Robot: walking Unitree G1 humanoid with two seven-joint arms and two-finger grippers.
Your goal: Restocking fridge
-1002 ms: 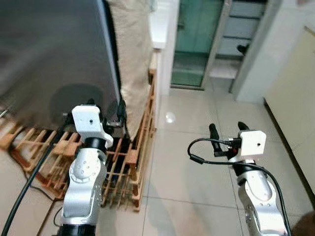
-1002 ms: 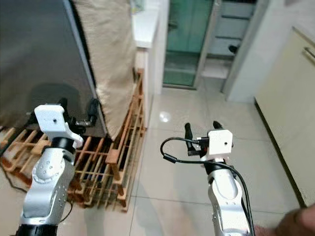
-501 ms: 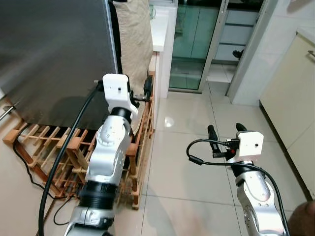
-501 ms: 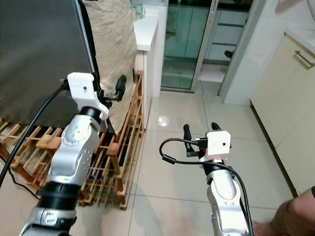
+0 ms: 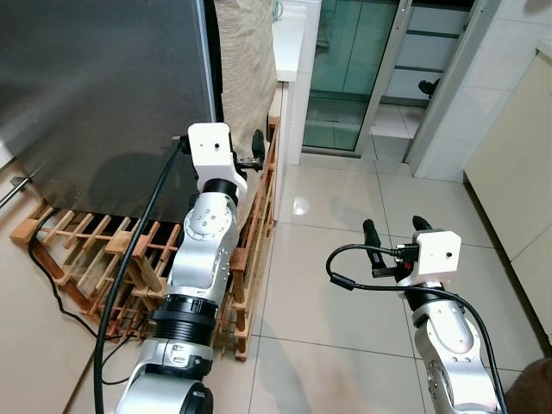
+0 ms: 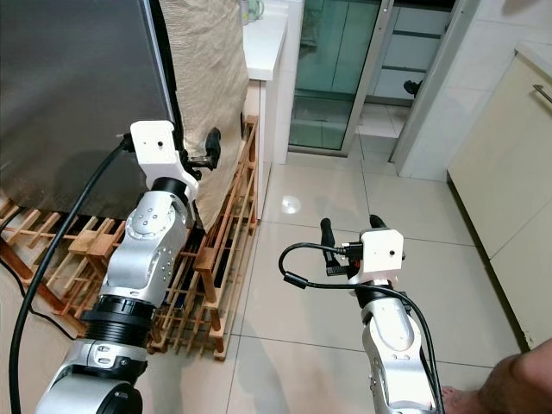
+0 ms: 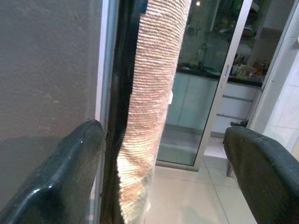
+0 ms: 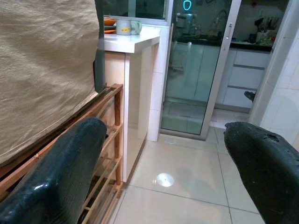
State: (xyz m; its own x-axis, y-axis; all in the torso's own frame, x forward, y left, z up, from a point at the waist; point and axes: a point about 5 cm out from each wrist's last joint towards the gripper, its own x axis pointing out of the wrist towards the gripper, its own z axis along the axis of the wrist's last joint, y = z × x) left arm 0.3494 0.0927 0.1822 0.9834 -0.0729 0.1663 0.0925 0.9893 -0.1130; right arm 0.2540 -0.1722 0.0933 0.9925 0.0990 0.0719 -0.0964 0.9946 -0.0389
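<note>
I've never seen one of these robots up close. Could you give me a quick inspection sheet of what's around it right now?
Surface: pale tiled floor, glossy.
Job's things: grey fridge, door shut; no groceries seen.
Clutter: wooden rack under and beside the fridge; beige cloth hanging down its side.
Grippers: left gripper raised at the fridge's edge, fingers open either side of the cloth; right gripper open, held over the floor, holding nothing.
Cables: black cable along the left arm; a looped one at the right wrist; another on the floor by the rack.
Surroundings: white counter with cups, glass sliding door, cream cabinet.
</note>
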